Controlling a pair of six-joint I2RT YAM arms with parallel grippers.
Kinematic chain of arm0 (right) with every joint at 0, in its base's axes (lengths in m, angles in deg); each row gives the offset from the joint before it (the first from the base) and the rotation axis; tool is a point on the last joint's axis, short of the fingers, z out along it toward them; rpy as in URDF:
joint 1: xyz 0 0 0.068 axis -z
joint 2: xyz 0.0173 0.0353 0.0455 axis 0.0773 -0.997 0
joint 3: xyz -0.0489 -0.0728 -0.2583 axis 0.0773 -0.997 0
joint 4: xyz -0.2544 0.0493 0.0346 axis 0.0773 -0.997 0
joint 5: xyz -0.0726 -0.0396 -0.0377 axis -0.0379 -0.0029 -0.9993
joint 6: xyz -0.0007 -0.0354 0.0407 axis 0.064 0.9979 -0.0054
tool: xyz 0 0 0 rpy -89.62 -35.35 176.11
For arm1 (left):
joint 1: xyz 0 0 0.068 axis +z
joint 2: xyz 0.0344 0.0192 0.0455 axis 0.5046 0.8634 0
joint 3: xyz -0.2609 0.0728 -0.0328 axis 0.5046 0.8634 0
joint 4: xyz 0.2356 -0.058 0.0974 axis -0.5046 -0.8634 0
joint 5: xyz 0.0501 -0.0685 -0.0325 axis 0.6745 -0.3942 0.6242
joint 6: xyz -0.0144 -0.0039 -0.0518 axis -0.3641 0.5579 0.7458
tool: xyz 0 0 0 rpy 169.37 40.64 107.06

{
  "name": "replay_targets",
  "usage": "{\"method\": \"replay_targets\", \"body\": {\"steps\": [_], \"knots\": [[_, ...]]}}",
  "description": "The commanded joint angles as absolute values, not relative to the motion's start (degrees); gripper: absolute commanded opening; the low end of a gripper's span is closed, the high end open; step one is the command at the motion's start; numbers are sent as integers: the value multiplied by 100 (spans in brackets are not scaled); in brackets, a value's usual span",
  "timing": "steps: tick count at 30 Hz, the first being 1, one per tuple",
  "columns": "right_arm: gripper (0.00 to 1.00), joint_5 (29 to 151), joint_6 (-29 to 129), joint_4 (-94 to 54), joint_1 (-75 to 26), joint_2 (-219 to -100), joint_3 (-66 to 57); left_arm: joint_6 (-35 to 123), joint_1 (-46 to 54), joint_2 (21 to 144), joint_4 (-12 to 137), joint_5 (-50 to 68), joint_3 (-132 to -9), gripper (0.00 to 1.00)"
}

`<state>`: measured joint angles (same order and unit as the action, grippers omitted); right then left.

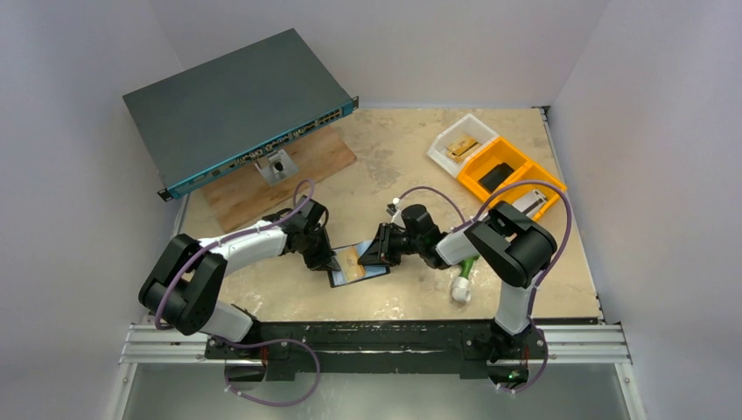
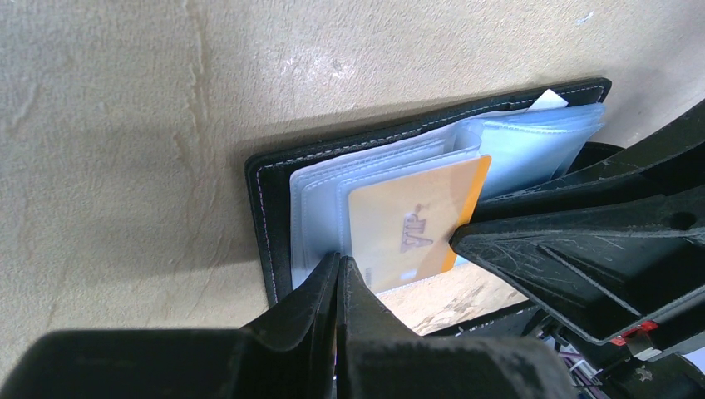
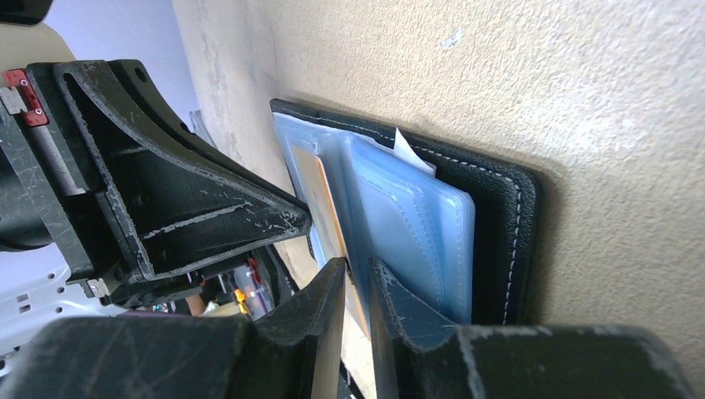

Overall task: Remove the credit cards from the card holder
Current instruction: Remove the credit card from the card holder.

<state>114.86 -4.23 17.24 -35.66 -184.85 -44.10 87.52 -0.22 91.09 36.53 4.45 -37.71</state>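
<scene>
On card holder (image 2: pixel 270 216), L jaws closed tight, hold unclear; R jaws barely parted astride orange card (image 2: pixel 407 224).

Card holder (image 2: pixel 271 218) matt leather; sleeves (image 2: pixel 540 137) glossy plastic.

One card holder (image 2: pixel 268 208), one credit card (image 2: pixel 407 224) — one switch (image 1: pixel 232 105)

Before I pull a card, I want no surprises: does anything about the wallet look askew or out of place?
A small white slip pokes out crookedly from behind the clear sleeves at the card holder's stitched edge. The orange card lies slanted against the sleeves. Nothing looks torn or spilled.
</scene>
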Motion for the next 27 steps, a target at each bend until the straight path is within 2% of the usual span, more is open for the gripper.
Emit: {"method": "replay_targets", "body": {"steps": [1,6,10,27], "knots": [[18,11531,-399,1776,-3608,-18561,-4272,8571,8,9390,3200,1110,-3576,0],[13,11501,-325,1676,-3606,-18505,-4243,8577,12,9413,3219,1108,-3562,0],[0,11449,-247,1550,-3614,-18447,-4227,8575,14,9414,3213,1116,-3568,0],[0,10891,234,626,-3295,-17747,-4459,8584,14,9360,3072,1285,-3509,0]]}}
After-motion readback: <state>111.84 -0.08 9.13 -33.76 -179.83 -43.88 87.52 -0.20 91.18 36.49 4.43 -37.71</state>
